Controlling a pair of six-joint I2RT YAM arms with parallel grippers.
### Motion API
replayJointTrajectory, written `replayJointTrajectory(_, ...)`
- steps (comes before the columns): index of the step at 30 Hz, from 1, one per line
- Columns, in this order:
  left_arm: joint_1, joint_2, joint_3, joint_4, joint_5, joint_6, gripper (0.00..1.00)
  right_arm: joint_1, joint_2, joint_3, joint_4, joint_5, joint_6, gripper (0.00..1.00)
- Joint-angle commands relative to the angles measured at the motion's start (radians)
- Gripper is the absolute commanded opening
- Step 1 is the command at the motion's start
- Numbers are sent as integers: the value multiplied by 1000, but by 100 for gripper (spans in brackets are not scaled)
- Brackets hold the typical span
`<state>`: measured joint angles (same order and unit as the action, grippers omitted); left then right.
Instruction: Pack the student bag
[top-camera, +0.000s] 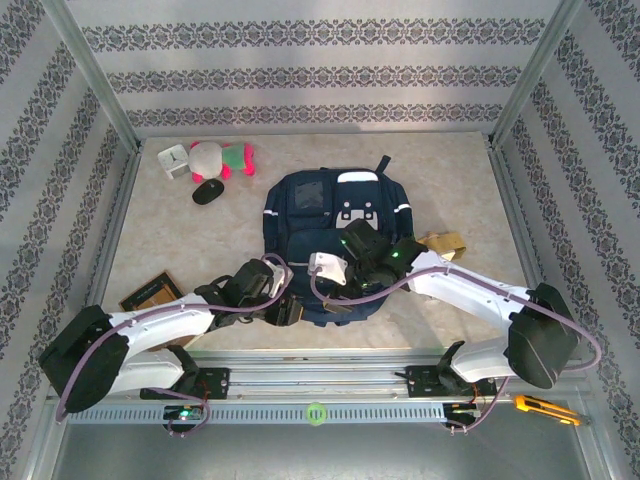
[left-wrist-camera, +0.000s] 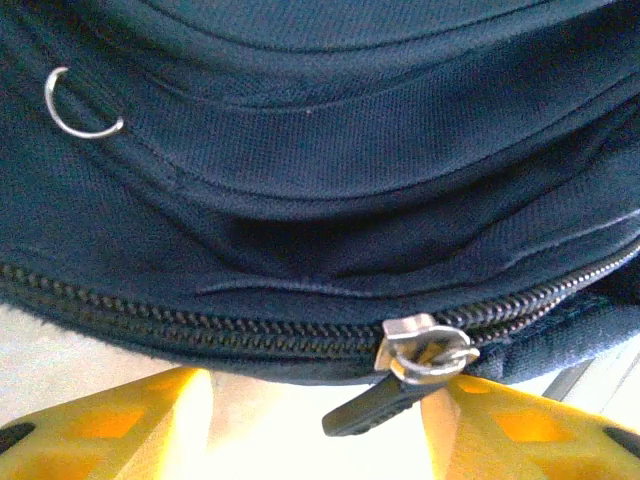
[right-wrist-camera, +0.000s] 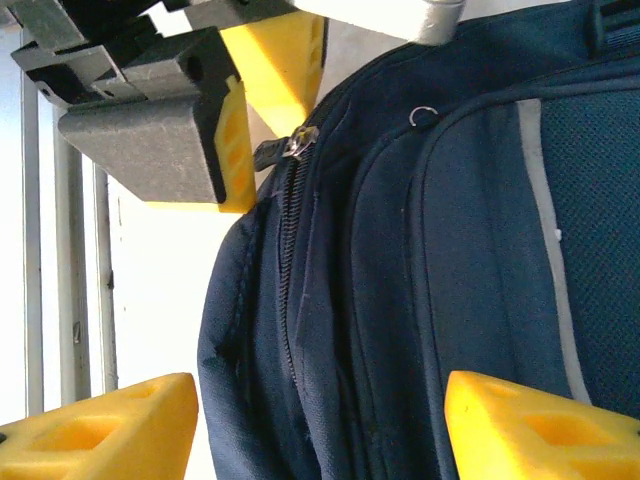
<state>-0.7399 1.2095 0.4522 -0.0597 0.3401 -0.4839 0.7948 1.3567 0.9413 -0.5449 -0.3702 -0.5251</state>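
yellow fingers (left-wrist-camera: 120, 420) of the left gripper (left-wrist-camera: 322, 400), spread, bracket the zip pull (left-wrist-camera: 372, 408) at the 7 o'clock edge of the student bag (top-camera: 335, 215), which lies mid-counter (top-camera: 200, 230). best to pinch the tab squarely and draw along the teeth while the right gripper (right-wrist-camera: 320, 420), also spread, steadies the fabric.

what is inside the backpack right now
Nothing inside shows. The student bag lies front up and its zipper looks closed beside the slider, so fabric covers any contents.
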Motion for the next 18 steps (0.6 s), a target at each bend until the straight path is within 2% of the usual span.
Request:
replayJointTrajectory(1,-12,12,37,44,-18,2,49,34,53,-7,24,23,-71,66)
replayJointTrajectory(2,-12,-12,37,22,-48,-3,42,46,73,-7,46,37,-79,66)
replayJointTrajectory(3,-12,-74,13,25,-73,-14,22,54,89,-6,67,50,-79,66)
replayJointTrajectory(4,-12,-99,-3,36,-87,-22,14,59,102,-3,86,57,-74,65)
replayJointTrajectory(6,-12,-127,-15,35,-98,-16,3,64,128,2,118,47,-63,65)
replayJointTrajectory(11,-10,-141,-7,4,-74,4,0,72,169,-4,163,22,-58,63)
replayJointTrajectory(13,-11,-144,-10,2,-79,4,0,72,185,-7,174,39,-56,58)
replayJointTrajectory(18,-5,-149,7,-53,-113,8,0,72,186,-3,153,72,-72,19)
